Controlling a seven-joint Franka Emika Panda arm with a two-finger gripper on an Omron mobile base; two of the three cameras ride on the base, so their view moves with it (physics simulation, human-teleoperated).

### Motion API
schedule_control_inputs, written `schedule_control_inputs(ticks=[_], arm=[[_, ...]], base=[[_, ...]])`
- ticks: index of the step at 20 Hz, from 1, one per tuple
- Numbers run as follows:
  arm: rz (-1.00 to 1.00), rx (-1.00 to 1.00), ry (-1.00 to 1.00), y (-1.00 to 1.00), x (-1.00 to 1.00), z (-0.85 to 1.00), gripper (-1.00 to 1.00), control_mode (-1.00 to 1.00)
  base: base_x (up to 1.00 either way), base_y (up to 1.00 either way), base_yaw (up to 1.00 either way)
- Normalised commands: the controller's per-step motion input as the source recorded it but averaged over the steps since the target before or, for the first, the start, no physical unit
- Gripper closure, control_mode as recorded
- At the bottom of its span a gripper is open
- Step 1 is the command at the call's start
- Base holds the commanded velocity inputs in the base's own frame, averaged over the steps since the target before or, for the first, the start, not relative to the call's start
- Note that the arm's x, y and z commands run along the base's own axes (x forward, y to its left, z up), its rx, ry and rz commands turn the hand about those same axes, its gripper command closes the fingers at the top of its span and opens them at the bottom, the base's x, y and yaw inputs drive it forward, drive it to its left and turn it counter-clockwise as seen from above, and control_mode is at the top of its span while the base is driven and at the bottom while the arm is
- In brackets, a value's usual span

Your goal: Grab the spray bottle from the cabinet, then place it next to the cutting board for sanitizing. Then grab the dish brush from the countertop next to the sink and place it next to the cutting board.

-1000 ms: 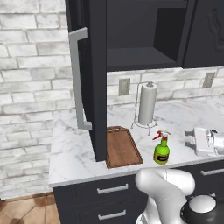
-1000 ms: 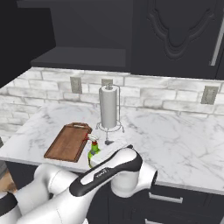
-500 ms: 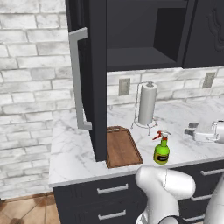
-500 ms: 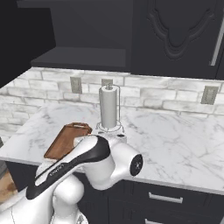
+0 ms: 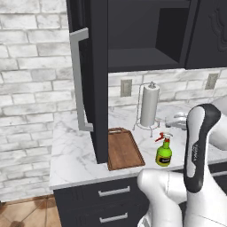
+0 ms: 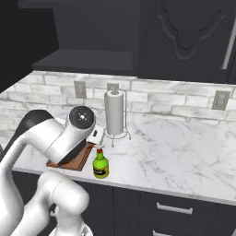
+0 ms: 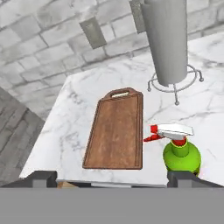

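Pincer (image 7: 112, 177): jaws wide apart, holding nothing; in the hand view its 2 dark fingertips (image 7: 41, 178) rise at the bottom edge, above the near edge of the bench, looking down at board and bottle.
Spray bottle (image 5: 164, 150): stands upright on the bench, just right of the cutting board, apart from it; green body, red-and-white trigger nozzle pointing left toward the board; free of the pincer.
Cutting board (image 5: 123, 148): lies flat on the bench, long side running near to far, handle notch at the far end; its left part sits under the open cabinet door.
Bench (image 6: 184, 152): white marble with grey veins, bare to the right of the bottle in the right base view.
Paper towel holder (image 5: 149, 106): upright on a wire stand, farther back than the bottle, near the brick wall.
Cabinet (image 5: 146, 35): dark, door swung open toward the camera, grey bar handle (image 5: 79, 84) on it; visible shelf dark.
Wall outlets (image 5: 126, 88): 3 on the brick backsplash, left of, behind and right of the towel holder.
Drawers (image 5: 114, 191): dark fronts with short silver handles below the bench.
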Motion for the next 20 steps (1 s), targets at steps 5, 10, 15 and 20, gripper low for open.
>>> schedule_control_inputs(ticks=[5, 10, 15, 20], arm=[[-0.23, -0.20, 0.45, 0.37, 0.00, 0.01, -1.00, -1.00], [0.00, -0.23, 0.23, 0.02, -0.03, 0.00, -1.00, -1.00], [0.00, -0.18, 0.10, 0.02, 0.00, 0.00, -1.00, -1.00], [0.01, -0.02, -0.05, 0.02, 0.00, -0.12, -1.00, -1.00]], base=[[0.00, 0.00, 0.00], [0.00, 0.00, 0.00], [0.00, 0.00, 0.00], [0.00, 0.00, 0.00]])
